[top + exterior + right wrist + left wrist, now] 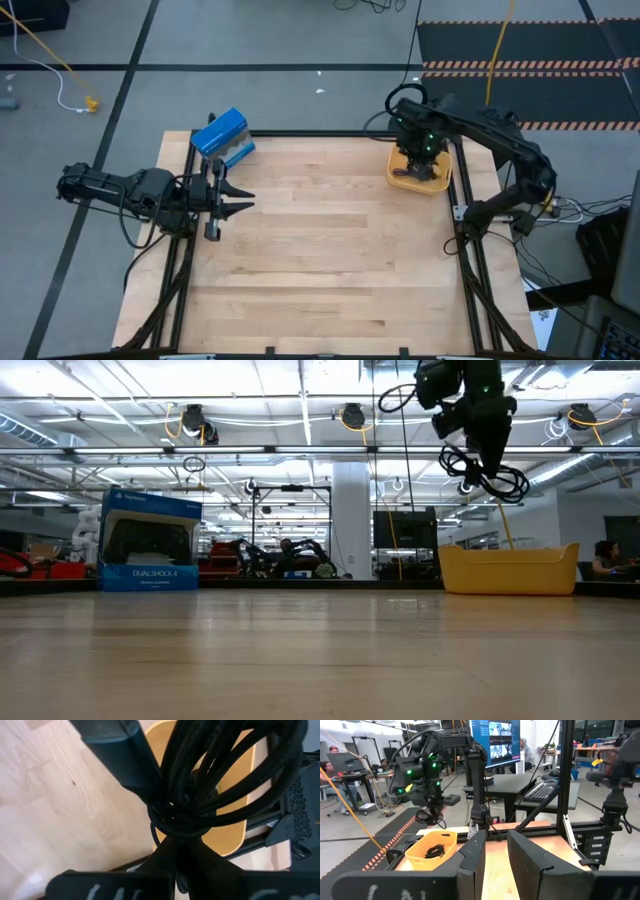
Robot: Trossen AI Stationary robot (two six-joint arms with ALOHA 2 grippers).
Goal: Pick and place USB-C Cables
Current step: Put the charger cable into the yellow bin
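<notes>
My right gripper [482,448] hangs above the yellow bin [508,570] at the table's far right corner, shut on a coiled black USB-C cable [490,475]. The left wrist view shows this coil [432,815] dangling over the bin [422,851]. Another black cable [435,851] lies on the bin's floor. No bluish-purple cable shows in any view. My left gripper [243,197] waits open at the table's left side, level, pointing right and touching nothing. My right gripper pinches the black cable's coil where its strands bunch together [176,822], the fingers pointing down from above. Several strands pass between the fingers. The coil is lifted clear and hangs in slack loops [500,482] below the fingertips, above the bin's rim.
A blue DualShock box [222,137] stands at the far left of the table, just behind my left gripper. A black frame rail [470,230] runs along the table's right edge. The wooden tabletop [330,250] stretches between the two arms. People sit at desks in the room beyond.
</notes>
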